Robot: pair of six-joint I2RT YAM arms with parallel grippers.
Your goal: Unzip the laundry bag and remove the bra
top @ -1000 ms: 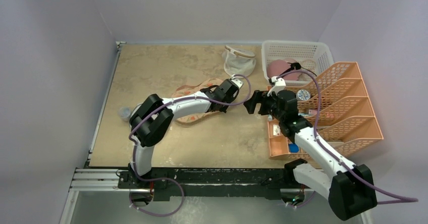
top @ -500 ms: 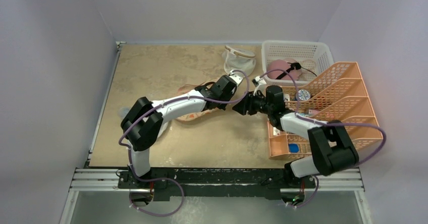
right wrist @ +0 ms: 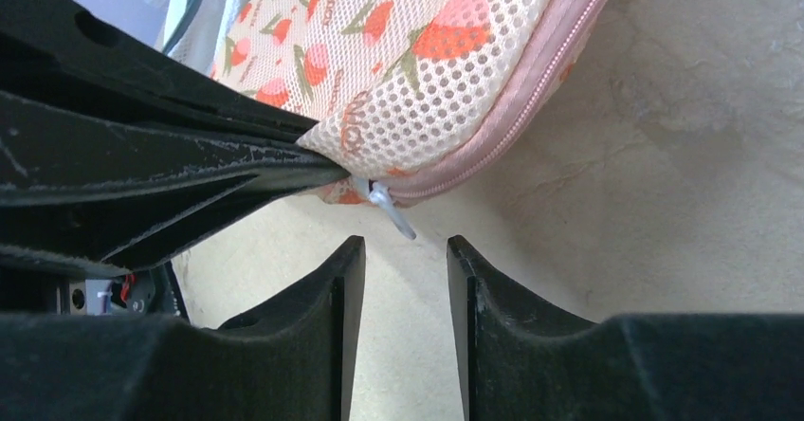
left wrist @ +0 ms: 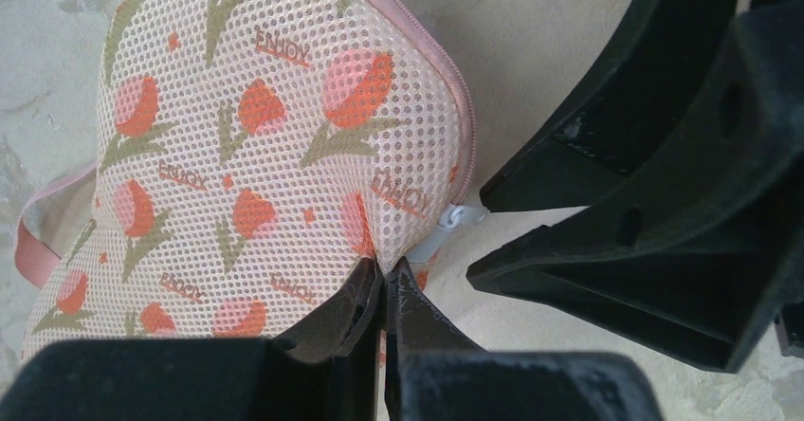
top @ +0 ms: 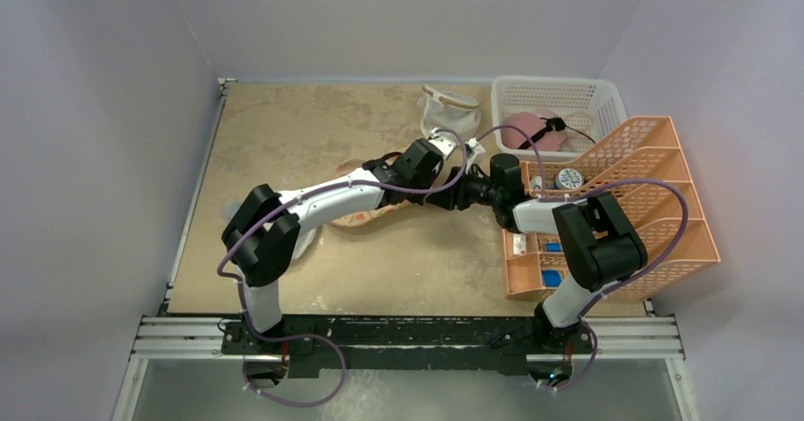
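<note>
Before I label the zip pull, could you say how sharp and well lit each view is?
Left wrist: laundry bag mesh crisp, evenly lit; left gripper dark, soft. Right wrist: zip pull sharp, right gripper black, little detail. Top: soft even light, faint sheen on the table.

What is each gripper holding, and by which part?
Left gripper pinches the laundry bag by its mesh edge beside the zip pull. Right gripper holds nothing, jaws apart near the pull.

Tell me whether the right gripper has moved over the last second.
Yes. The right gripper has shifted left, away from the orange file rack, and now sits at the corner of the laundry bag.
</note>
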